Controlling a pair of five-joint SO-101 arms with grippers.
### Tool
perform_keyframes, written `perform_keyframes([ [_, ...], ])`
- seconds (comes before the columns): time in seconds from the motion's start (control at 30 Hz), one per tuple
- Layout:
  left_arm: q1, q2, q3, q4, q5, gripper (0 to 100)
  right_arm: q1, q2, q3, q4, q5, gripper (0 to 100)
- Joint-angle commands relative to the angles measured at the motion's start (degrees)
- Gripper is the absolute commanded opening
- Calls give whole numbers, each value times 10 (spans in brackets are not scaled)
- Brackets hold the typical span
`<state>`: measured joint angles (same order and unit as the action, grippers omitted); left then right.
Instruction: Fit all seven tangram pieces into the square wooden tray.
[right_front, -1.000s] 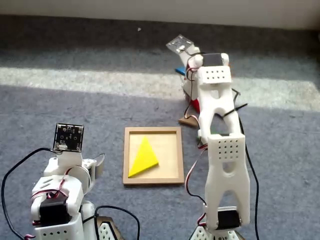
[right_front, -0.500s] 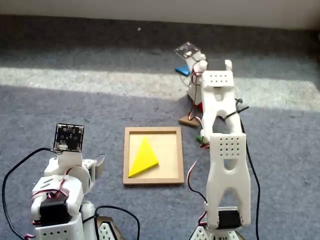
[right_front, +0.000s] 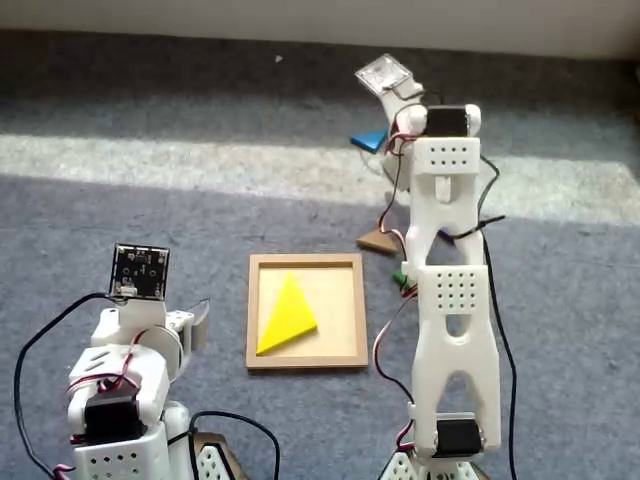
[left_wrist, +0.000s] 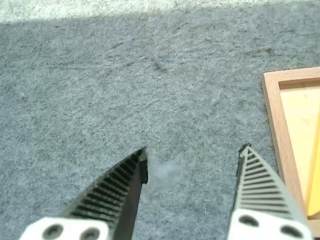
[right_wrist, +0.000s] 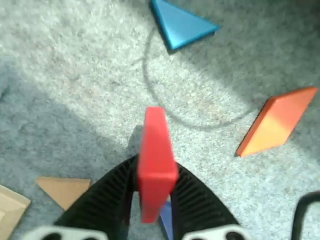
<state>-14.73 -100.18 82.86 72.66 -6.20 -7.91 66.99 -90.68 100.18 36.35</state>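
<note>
Gripping a red piece (right_wrist: 156, 150) on edge, my right hand (right_wrist: 155, 169) is clamped on it at 1 o'clock from the tray (right_front: 305, 362). My left hand (left_wrist: 192, 160) hangs wide open and empty at the tray's 9 o'clock. Only the yellow triangle (right_front: 288, 315) is in, so I judge six are left. The blue triangle (right_wrist: 180, 25), orange parallelogram (right_wrist: 275, 122) and tan triangle (right_wrist: 62, 190) lie loose. A bluish sliver behind the red piece is too hidden to name.

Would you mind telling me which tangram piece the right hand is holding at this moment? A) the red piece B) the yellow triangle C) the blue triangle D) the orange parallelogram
A: the right hand is shut on the red piece, while the blue triangle and orange parallelogram lie on the carpet and the yellow triangle sits in the tray.
</note>
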Motion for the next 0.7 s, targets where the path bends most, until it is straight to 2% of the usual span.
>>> perform_keyframes([
  [0.0,-6,-6,-3,-14,4,292,4,-29,-7,12,-4,8],
  [0.13,-6,-6,-3,-16,4,292,1,-45,-2,13,-25,7],
  [0.23,-6,-6,-3,-16,4,292,-4,-95,53,13,-37,7],
  [0.67,-6,-6,-3,-17,5,292,-103,-509,575,5,-32,7],
])
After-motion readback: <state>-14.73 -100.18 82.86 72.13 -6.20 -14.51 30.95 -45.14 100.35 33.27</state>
